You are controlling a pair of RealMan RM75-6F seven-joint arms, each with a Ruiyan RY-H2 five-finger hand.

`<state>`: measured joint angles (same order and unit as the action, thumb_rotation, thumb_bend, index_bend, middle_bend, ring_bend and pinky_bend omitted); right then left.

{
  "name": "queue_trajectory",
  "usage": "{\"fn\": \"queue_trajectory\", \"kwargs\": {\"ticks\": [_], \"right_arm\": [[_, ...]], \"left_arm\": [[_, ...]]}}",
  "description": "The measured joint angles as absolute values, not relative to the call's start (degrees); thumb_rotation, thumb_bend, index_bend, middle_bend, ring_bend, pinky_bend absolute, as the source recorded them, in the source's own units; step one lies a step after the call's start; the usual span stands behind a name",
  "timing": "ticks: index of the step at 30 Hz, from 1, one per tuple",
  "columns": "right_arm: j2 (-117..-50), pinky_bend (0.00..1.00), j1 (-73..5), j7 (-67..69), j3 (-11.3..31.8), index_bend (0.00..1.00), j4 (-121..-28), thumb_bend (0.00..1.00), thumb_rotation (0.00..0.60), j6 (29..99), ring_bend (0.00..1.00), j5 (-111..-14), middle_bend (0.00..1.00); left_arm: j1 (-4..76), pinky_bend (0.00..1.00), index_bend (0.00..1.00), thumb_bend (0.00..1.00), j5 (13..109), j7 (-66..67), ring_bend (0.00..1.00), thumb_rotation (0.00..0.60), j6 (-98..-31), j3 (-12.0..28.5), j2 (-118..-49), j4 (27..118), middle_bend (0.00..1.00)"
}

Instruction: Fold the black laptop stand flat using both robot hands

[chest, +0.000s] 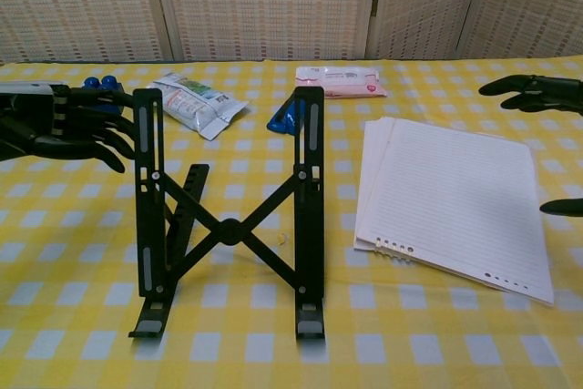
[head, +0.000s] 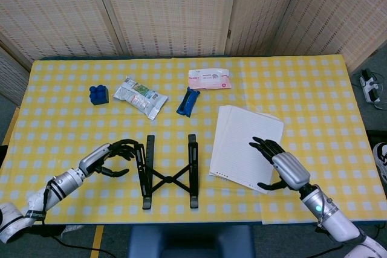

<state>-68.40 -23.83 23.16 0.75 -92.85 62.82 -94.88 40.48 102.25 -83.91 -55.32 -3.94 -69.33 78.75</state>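
Note:
The black laptop stand [head: 167, 171] [chest: 229, 218] stands propped up at the front centre of the yellow checked table, two rails joined by an X-shaped brace. My left hand [head: 112, 154] [chest: 64, 127] hovers just left of the stand's left rail, fingers spread and curved towards it, holding nothing; contact cannot be made out. My right hand [head: 277, 164] [chest: 537, 93] floats over the right part of the paper stack, fingers apart, well clear of the stand's right rail.
A stack of lined paper [head: 247, 147] lies right of the stand. Behind it are a blue snack packet, a pink wipes pack [head: 209, 79], a white snack packet [head: 140, 95] and a blue toy brick [head: 98, 94].

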Motion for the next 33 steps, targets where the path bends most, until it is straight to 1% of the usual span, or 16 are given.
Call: {"fn": "queue_trajectory", "kwargs": {"ticks": [7, 12, 18, 27, 33], "right_arm": [[-73.0, 0.00, -27.8, 30.1, 0.4, 0.00, -88.4, 0.22, 0.600, 59.1, 0.07, -95.2, 0.02], [-74.6, 0.00, -29.6, 34.3, -0.1, 0.00, -86.8, 0.22, 0.600, 57.8, 0.07, -95.5, 0.02], [-75.8, 0.00, -31.9, 41.4, -0.7, 0.00, -86.1, 0.22, 0.600, 57.6, 0.07, -97.1, 0.03], [-77.6, 0.00, -37.1, 58.6, -2.4, 0.00, -85.9, 0.22, 0.600, 58.2, 0.08, -101.8, 0.04], [-80.7, 0.00, -42.8, 71.6, -4.6, 0.00, -83.4, 0.22, 0.600, 60.0, 0.08, -107.3, 0.04]], "left_arm": [[41.9, 0.34, 0.26, 0.35, 104.1, -86.8, 0.37, 0.600, -59.2, -6.6, -69.2, 78.0, 0.39], [42.0, 0.36, 0.31, 0.35, 105.0, -87.8, 0.39, 0.600, -62.2, -8.1, -68.6, 78.0, 0.41], [41.9, 0.37, 0.35, 0.35, 106.8, -86.9, 0.41, 0.600, -65.9, -10.1, -67.1, 79.1, 0.43], [40.3, 0.38, 0.36, 0.35, 109.2, -81.9, 0.42, 0.600, -70.3, -13.7, -64.8, 82.4, 0.44], [39.2, 0.38, 0.38, 0.35, 109.6, -78.8, 0.42, 0.600, -72.2, -15.2, -63.6, 84.5, 0.44]]}}
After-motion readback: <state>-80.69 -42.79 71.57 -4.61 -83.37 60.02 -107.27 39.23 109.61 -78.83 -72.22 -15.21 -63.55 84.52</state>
